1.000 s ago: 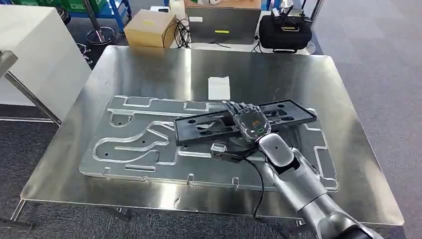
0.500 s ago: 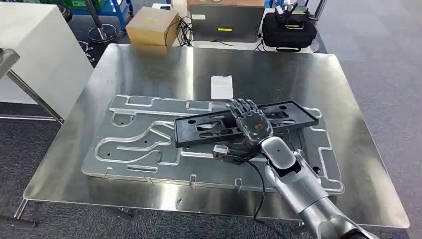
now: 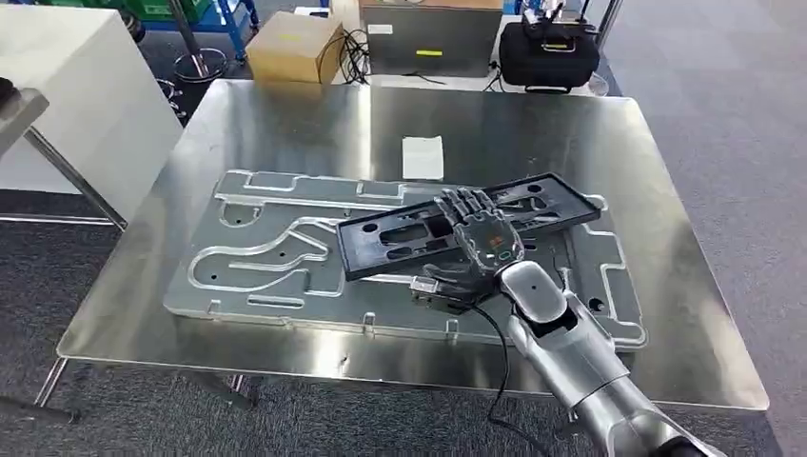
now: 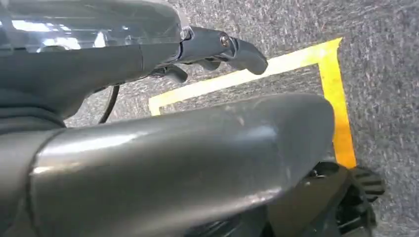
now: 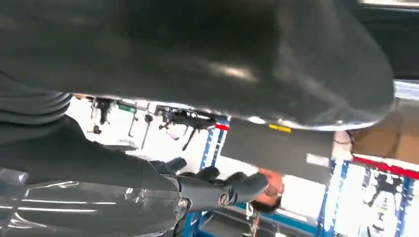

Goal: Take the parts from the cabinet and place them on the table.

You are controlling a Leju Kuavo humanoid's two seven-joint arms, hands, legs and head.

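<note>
Table of bare steel carries a large grey metal plate with milled channels, lying flat across the middle and reaching toward the right edge. On top of that plate a long black plastic part lies slanted, its far end pointing toward the table's right edge. The right hand lies open on this black part about midway along, fingers stretched out over the top. A small white card lies nearer the far edge, apart from the plate. Beyond the far edge sit a cardboard box and a black bag. The left hand hangs over grey carpet with yellow tape, fingers loosely curled, holding nothing visible; most of it is hidden.
</note>
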